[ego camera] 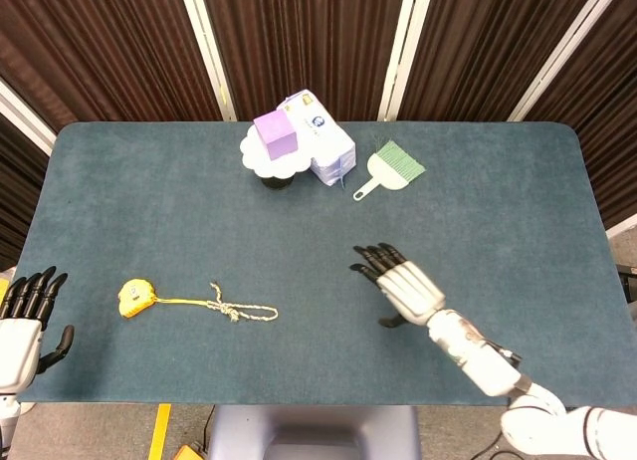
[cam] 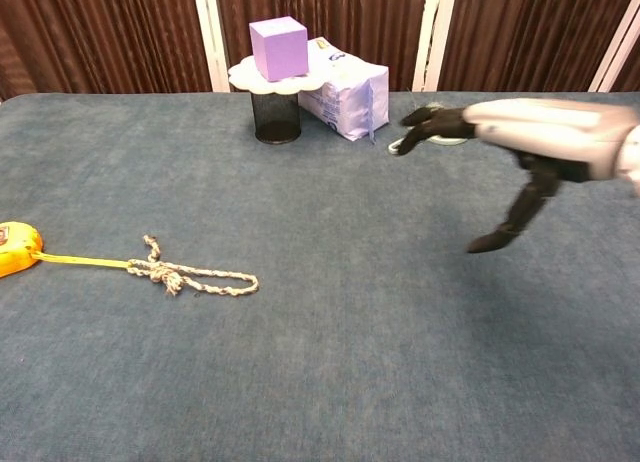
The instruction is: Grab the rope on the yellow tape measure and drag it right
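Head view, right hand (ego camera: pixel 406 287): raised over the middle of the blue surface (ego camera: pixel 478 211), palm down, dark fingers (ego camera: pixel 373 258) close together and pointing far-left, thumb out to the near side; it holds nothing.
Chest view, right hand (cam: pixel 530 132): reaches in from the right edge above the surface, fingers extended leftward, thumb hanging down; its fingertips overlap the brush in this view.
Left hand (ego camera: pixel 22 316): at the near-left corner, raised just inside the surface edge, fingers straight and slightly apart, empty; not seen in the chest view.
Yellow tape measure (ego camera: pixel 133 298): lies flat near the left edge of the surface, with a short length of yellow blade drawn out toward the right.
Rope (ego camera: pixel 244 311): pale, knotted to the blade's end, then running right as a narrow loop flat on the surface; well apart from both hands, to the left of the right hand.
Purple cube (ego camera: pixel 275 134): sits on a white scalloped plate (ego camera: pixel 261 160) that rests on a dark mesh cup (cam: pixel 277 117) at the far middle.
White packet (ego camera: pixel 326 146): just right of the cup, touching or nearly so.
Green hand brush (ego camera: pixel 390 167): right of the packet, handle pointing near-left.
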